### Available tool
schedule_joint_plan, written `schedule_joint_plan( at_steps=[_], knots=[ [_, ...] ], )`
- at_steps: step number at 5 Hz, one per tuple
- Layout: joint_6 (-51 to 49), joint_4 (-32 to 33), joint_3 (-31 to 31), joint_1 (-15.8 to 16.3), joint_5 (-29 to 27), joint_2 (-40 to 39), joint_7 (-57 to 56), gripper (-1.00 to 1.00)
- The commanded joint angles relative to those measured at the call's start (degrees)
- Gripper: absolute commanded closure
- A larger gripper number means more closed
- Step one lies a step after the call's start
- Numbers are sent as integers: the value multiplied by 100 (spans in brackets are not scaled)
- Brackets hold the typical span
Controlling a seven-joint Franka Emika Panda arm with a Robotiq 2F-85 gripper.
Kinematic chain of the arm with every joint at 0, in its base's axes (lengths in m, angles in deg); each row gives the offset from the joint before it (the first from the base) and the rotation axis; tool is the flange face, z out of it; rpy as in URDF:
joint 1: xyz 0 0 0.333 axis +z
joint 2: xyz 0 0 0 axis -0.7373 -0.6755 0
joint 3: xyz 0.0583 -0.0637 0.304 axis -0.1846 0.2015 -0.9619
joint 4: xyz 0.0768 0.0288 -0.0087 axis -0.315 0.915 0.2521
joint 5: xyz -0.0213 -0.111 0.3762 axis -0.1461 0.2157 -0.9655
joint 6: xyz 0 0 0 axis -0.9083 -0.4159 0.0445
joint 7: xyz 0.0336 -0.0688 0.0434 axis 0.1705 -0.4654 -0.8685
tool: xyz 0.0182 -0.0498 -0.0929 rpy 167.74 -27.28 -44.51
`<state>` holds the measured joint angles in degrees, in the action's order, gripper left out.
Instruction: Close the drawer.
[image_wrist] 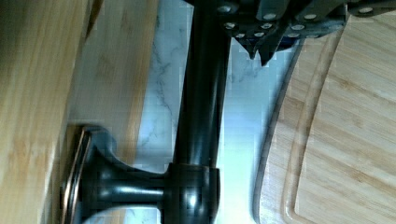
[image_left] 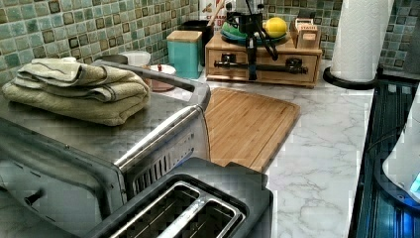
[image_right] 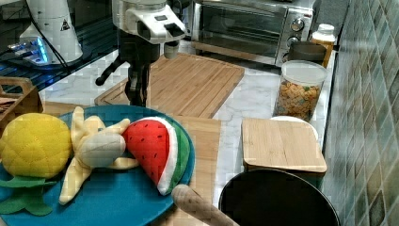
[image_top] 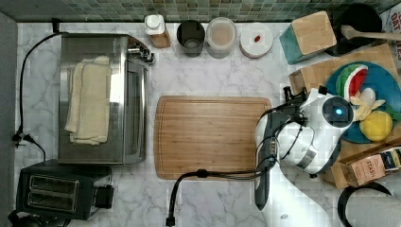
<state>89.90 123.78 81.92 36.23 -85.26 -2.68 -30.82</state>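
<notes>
The drawer (image_left: pixel 262 60) sits in the bamboo box at the back of the worktop (image_left: pixel 322 144), its front looking nearly flush. The hand (image_left: pixel 251 74) hangs at the black bar handle (image_wrist: pixel 201 93) — its fingers are nearly closed. Stiff, light wood — it should slide easily; push flat on the front beside the bar.

Big wooden cutting board (image_top: pixel 213 137) sits mid-counter on the marble, with a toaster oven (image_top: pixel 101 97) off toward the top view's left (folded towels (image_top: pixel 89 100) on top). Black toaster (image_top: pixel 59 188) just below it. Teal box (image_top: pixel 307 37) with bamboo lid, cereal jar (image_right: pixel 299 92), and a blue plate (image_right: pixel 101 197) of plush fruit.
</notes>
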Motion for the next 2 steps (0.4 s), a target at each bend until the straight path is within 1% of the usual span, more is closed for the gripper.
schedule_joint_plan(
  at_steps=[1, 2],
  knots=[
    [1065, -977, 681, -442, 476, 97, 399, 100],
    [1066, -977, 687, -438, 473, 96, 397, 100]
  ],
)
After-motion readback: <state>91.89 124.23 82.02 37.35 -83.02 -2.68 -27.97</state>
